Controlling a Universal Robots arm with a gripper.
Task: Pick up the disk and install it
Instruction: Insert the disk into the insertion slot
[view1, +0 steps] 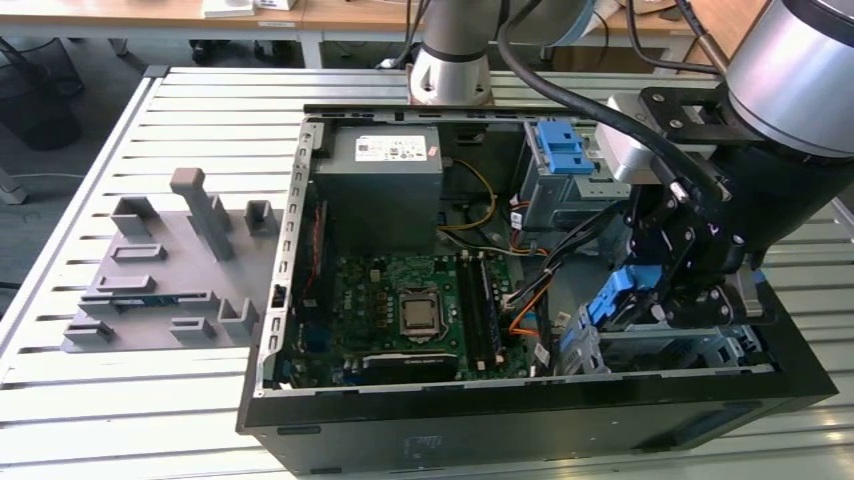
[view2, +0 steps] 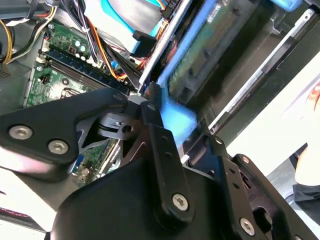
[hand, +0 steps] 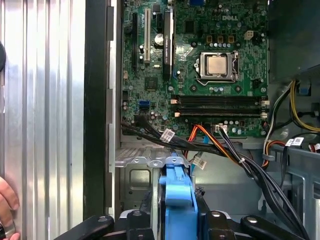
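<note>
My gripper (view1: 663, 300) is shut on the disk (view1: 618, 300), held on edge so its blue carrier frame shows, over the drive bay (view1: 674, 350) in the corner of the open computer case on the exterior view's right. In the first wrist view the blue frame of the disk (hand: 177, 192) stands between my black fingers (hand: 150, 212), just above the grey metal bay (hand: 140, 175). In the second wrist view the disk (view2: 205, 47) shows its green circuit side with a blue edge, and one finger (view2: 152, 107) presses against it.
The case holds a green motherboard (view1: 400, 300), a grey power supply box (view1: 378, 165), a light-blue latch on a metal cage (view1: 567, 158) and loose cables (hand: 240, 160) beside the bay. A grey fixture plate (view1: 174, 270) lies on the slatted table. A person's hand (hand: 6, 202) rests on the table edge.
</note>
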